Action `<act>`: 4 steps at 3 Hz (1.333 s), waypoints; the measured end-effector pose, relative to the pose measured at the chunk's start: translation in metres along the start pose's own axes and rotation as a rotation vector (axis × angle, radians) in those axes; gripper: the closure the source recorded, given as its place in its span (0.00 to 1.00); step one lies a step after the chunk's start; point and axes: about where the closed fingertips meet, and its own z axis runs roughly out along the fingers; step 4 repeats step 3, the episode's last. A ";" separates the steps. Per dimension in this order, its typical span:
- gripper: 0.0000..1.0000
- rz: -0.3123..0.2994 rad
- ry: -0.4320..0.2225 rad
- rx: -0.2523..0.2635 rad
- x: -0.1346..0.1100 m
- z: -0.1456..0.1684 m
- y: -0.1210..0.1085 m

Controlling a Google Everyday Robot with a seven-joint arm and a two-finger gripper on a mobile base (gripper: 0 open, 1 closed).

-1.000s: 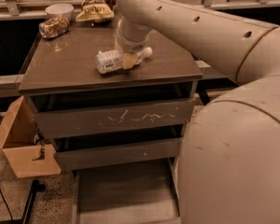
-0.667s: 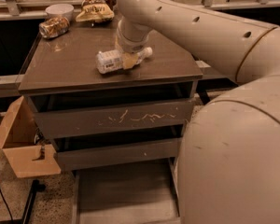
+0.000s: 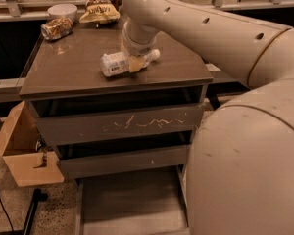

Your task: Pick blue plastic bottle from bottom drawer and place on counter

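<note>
gripper point(image 3: 135, 62): low over mid-counter, straddling the bottle; clamped or loose, cannot tell.
blue plastic bottle point(image 3: 115, 63): lying flat on the counter point(image 3: 73, 75), cap toward 2 o'clock.
bottom drawer point(image 3: 132, 204): pulled open at 6 o'clock.
step tip: looks like the placing; release fully and rise straight up so the bottle doesn't roll.
counts: one bottle, one can point(image 3: 56, 28) at 10 o'clock, one snack bag point(image 3: 100, 11) at 12, one bowl point(image 3: 62, 10), three drawers.

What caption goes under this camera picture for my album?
Robot's gripper at the blue plastic bottle lying on the counter, bottom drawer open below.
</note>
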 end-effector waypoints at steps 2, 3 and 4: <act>0.00 0.000 0.000 -0.001 0.000 0.001 0.000; 0.00 0.000 0.000 -0.001 0.000 0.001 0.000; 0.00 0.000 0.000 -0.001 0.000 0.001 0.000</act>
